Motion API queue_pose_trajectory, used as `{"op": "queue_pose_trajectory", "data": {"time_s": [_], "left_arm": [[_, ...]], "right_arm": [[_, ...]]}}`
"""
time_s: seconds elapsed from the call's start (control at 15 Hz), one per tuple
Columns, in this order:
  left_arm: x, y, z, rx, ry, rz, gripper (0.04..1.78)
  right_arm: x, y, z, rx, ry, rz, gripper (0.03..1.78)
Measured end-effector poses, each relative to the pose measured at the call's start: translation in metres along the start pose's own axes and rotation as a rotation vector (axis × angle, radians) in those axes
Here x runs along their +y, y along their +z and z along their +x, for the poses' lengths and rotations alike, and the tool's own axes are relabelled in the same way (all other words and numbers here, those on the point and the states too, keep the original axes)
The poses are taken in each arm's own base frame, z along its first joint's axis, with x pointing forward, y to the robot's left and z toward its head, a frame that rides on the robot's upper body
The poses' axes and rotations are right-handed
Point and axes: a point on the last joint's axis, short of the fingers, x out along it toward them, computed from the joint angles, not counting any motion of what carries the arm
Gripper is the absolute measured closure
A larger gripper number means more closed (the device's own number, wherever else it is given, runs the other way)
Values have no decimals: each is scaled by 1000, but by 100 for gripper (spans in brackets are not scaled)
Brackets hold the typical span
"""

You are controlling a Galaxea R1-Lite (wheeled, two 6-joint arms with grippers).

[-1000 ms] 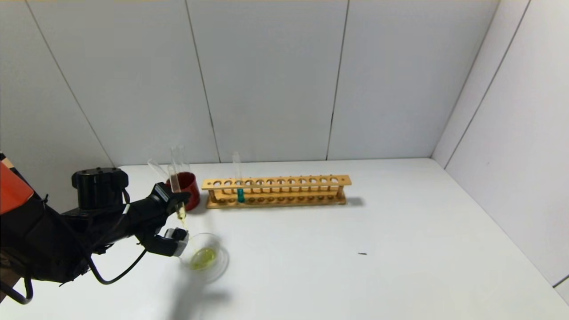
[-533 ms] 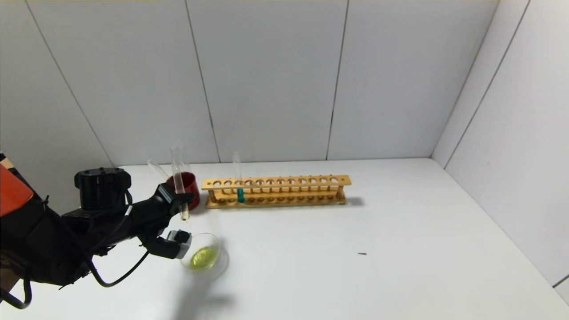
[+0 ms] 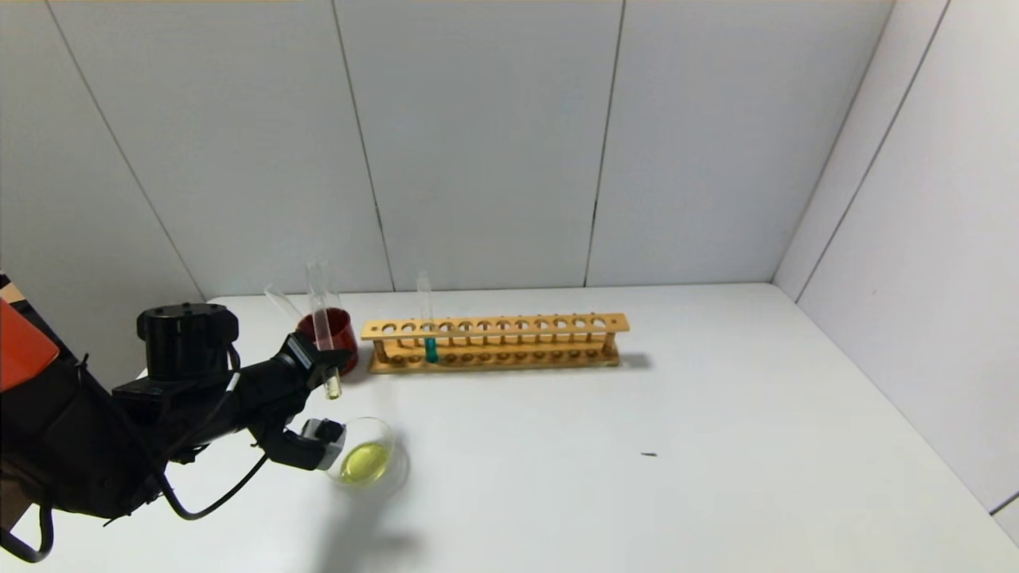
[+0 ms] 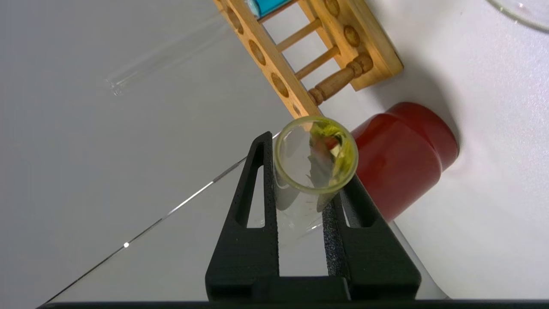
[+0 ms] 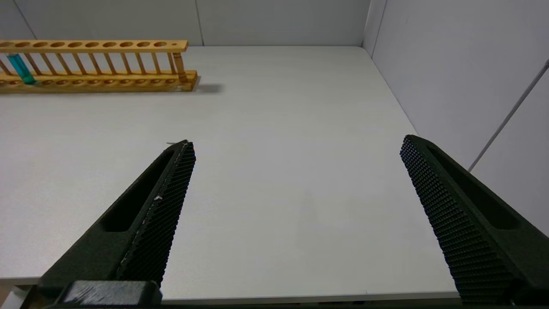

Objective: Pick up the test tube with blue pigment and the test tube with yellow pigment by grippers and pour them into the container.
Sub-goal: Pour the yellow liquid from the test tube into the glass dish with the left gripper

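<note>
Left gripper point(image 3: 325, 372) clamped on one emptied test tube with yellow pigment point(image 3: 322, 330) above one container point(image 3: 390, 469); right gripper point(image 5: 296, 180) spread apart; one test tube with blue pigment point(image 3: 428, 328) racked.

I see a white table point(image 3: 716, 414) set into a corner, boxed in by pale grey panelled walls point(image 3: 478, 143) with thin dark seams; the light is even, throwing soft shadows.

Container point(image 4: 521, 10) cut off by edge
</note>
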Motion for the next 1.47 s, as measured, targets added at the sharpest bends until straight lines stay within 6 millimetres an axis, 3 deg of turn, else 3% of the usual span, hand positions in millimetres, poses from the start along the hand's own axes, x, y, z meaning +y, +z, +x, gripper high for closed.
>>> {"op": "queue_pose_trajectory", "data": {"time_s": [1.47], "left_arm": [[14,7,-8,40,4,145,148]], "right_arm": [[0,0,0,0,0,0,6]]}}
